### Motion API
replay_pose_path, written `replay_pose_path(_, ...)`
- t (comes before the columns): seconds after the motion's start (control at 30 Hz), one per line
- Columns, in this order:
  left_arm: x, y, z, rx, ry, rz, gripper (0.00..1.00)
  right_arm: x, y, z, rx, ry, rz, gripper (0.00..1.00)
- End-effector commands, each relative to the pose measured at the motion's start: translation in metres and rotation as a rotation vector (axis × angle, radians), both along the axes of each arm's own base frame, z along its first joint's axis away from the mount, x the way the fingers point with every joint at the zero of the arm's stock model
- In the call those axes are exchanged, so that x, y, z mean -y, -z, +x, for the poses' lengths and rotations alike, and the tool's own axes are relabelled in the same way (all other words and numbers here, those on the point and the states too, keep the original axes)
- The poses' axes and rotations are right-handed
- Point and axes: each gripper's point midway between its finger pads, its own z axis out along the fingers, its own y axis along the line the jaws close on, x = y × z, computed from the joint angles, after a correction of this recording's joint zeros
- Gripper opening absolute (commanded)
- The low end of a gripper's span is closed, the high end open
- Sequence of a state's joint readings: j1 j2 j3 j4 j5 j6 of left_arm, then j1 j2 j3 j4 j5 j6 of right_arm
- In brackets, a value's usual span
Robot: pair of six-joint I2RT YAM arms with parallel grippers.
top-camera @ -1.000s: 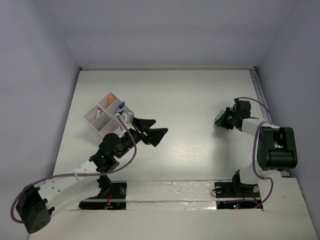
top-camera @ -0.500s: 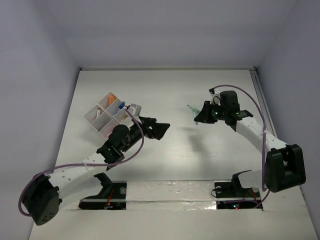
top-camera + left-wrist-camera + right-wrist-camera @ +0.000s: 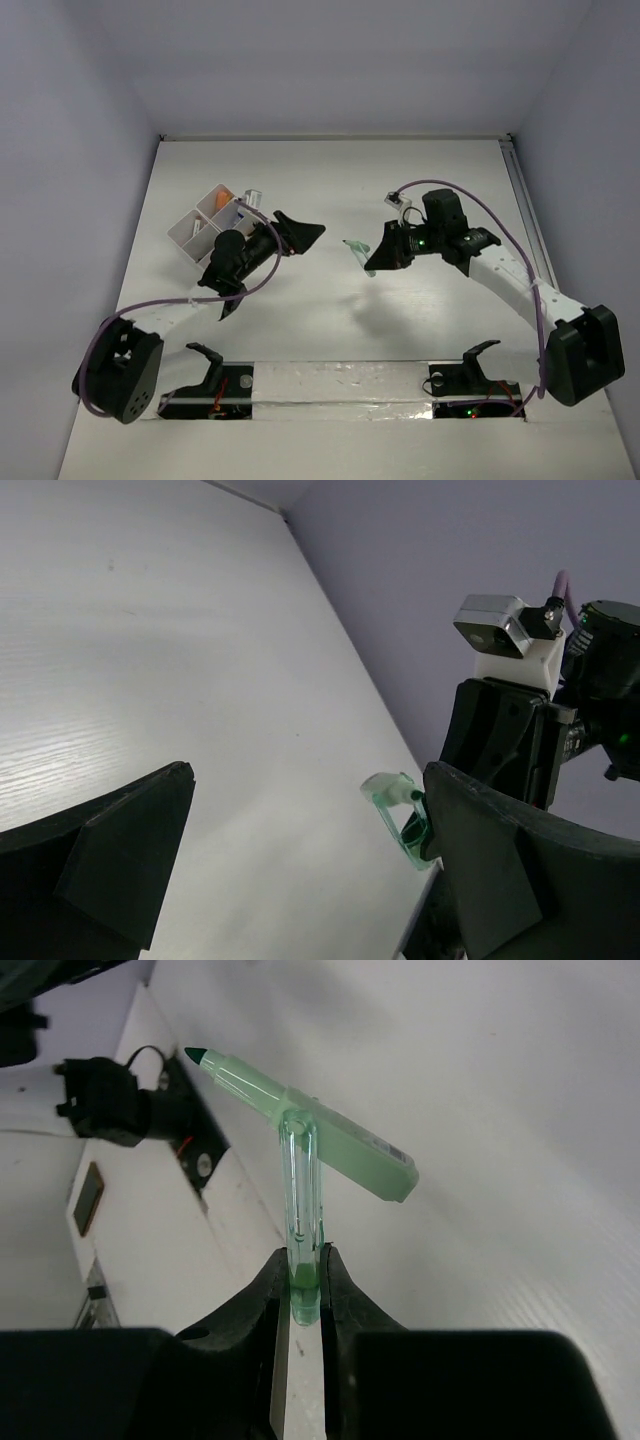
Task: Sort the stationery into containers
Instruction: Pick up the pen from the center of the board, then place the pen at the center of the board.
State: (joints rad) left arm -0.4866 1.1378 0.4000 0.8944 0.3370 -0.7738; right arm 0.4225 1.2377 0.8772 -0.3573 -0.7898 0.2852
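Note:
My right gripper (image 3: 372, 256) is shut on a clear green cap (image 3: 301, 1210) that sits crosswise on a pale green marker (image 3: 330, 1140) with a dark tip. It holds the marker (image 3: 355, 247) in the air over the middle of the table. In the left wrist view the marker (image 3: 400, 815) shows past my right finger. My left gripper (image 3: 300, 232) is open and empty, just right of the white compartment tray (image 3: 180, 236). The tray holds a small orange piece (image 3: 226, 195) and a few other items. No other stationery shows on the table.
The white table is enclosed by grey walls at the back and on both sides. A black arm-base mount (image 3: 100, 1100) shows at the table's near edge in the right wrist view. The two grippers are roughly a hand's width apart.
My right arm has swung left from the right side to the table's middle, carrying the green marker. My left arm has stretched out, and its gripper sits a little lower and nearer the tray.

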Motion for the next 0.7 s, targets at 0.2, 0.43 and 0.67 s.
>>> replay_pose_path(0.2,0.020,-0.052,-0.029,0.100,0.274,-0.290,0.94,-0.031,-0.073,-0.059,0.096,-0.321,0.312,0.00)
replay_pose_path(0.43,0.013,-0.063,-0.051,0.086,0.344,-0.466,0.61,-0.035,-0.131,-0.068,0.175,-0.365,0.491,0.00)
replay_pose_path(0.67,0.015,-0.067,-0.075,0.126,0.426,-0.485,0.47,-0.046,-0.158,-0.044,0.169,-0.281,0.593,0.00)
